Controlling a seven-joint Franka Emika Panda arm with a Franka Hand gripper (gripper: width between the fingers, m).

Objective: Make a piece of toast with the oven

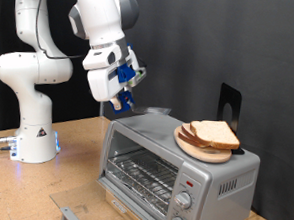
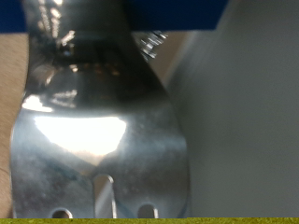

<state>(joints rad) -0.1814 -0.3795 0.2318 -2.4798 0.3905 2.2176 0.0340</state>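
The silver oven stands at the exterior view's lower right, its glass door folded down and the wire rack showing inside. On its roof a round wooden board carries stacked pale bread slices, none of them toasted. My gripper hangs above the oven's left top corner, blue fingers pointing down, apart from the bread. It is shut on a shiny metal utensil, which fills the wrist view with its slotted blade.
The arm's white base stands on the wooden table at the exterior view's left. A grey object lies at the bottom edge. A black backdrop closes the rear, and a dark stand rises behind the bread.
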